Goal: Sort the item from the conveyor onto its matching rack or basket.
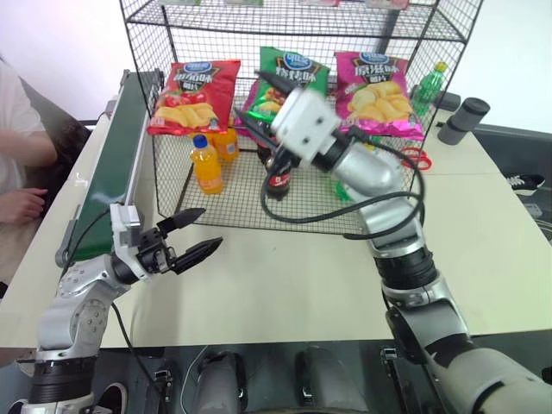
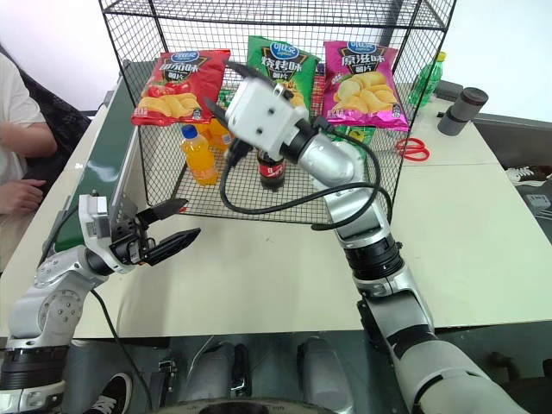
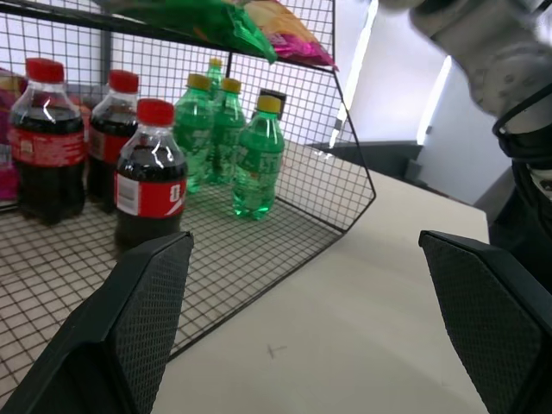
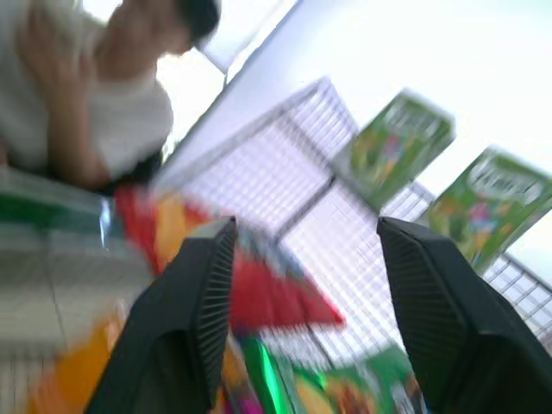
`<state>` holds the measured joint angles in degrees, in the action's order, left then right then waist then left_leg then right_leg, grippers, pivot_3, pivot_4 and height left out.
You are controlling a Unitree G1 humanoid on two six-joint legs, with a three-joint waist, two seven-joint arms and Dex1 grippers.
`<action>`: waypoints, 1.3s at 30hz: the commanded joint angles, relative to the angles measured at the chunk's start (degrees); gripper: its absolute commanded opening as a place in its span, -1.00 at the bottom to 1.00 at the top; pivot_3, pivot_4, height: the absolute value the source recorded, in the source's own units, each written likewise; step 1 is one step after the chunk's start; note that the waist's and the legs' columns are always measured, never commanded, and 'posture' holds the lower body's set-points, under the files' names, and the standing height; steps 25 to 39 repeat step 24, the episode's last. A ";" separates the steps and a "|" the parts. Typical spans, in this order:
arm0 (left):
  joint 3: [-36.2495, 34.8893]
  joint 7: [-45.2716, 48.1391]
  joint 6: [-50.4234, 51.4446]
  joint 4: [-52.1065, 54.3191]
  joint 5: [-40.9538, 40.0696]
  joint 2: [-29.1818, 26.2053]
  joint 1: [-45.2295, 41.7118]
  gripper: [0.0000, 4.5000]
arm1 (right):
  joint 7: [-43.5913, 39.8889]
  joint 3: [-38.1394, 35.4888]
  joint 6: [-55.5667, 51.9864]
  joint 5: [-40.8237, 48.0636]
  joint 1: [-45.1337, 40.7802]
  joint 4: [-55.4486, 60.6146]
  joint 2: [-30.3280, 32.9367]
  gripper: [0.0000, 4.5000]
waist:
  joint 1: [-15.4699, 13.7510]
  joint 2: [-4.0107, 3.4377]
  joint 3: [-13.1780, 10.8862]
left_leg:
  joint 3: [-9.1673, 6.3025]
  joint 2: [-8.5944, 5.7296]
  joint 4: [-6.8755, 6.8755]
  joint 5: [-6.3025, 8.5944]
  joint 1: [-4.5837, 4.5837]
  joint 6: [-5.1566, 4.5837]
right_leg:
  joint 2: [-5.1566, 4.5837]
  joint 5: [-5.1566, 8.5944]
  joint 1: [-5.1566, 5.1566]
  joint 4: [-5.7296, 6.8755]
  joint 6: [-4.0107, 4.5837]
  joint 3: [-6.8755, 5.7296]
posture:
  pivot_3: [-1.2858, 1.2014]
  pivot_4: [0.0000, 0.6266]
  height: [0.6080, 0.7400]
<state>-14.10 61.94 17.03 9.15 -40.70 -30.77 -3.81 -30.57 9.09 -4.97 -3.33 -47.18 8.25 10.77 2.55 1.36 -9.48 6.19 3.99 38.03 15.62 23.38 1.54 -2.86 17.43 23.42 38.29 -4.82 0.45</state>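
Observation:
The green chip bag (image 1: 297, 73) leans on the tilted tier of the black wire rack (image 1: 293, 21), between a red bag (image 1: 194, 95) and a pink bag (image 1: 375, 86). My right gripper (image 1: 257, 108) hovers just in front of that tier, near the red and green bags. In its wrist view the right gripper (image 4: 306, 228) is open with nothing between the fingers. My left gripper (image 1: 211, 228) is open and empty, low over the table beside the near end of the dark-green conveyor (image 1: 116, 164). No item lies on the visible belt.
The rack's mesh base holds orange bottles (image 1: 207, 164), cola bottles (image 3: 147, 172) and green bottles (image 3: 254, 155). Red scissors (image 1: 417, 158) and a dark cylinder (image 1: 463, 119) lie on the table right of the rack. A person's arm (image 1: 21, 147) rests left of the conveyor.

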 commanded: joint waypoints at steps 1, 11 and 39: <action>-0.72 -0.34 -0.06 2.10 -0.30 -1.10 -0.11 1.00 | -3.61 -4.53 -7.56 9.05 3.41 5.02 1.91 0.19 | -0.24 0.04 0.02 | -0.04 0.05 0.00 0.00 0.00 0.00 | -0.03 0.00 -0.04 -0.01 0.00 -0.05 | 0.03 -0.52 1.00; -6.07 -9.58 -1.42 -0.12 8.52 -7.90 1.55 1.00 | -22.58 -22.85 -26.25 36.91 34.71 22.59 24.87 0.19 | -1.52 -0.08 -0.05 | -0.13 -0.16 -0.02 0.17 0.08 -0.31 | -0.57 0.01 -0.17 -0.27 0.00 -0.36 | 0.03 -0.52 1.00; -6.98 -9.82 -0.19 -2.99 9.87 -11.16 2.15 1.00 | -32.69 -29.56 -17.93 37.63 48.74 12.48 34.26 0.97 | -1.77 -0.04 -0.02 | -0.18 -0.19 0.01 0.15 -0.04 -0.26 | -0.37 0.01 -0.31 -0.27 0.00 -0.37 | 0.03 -0.52 1.00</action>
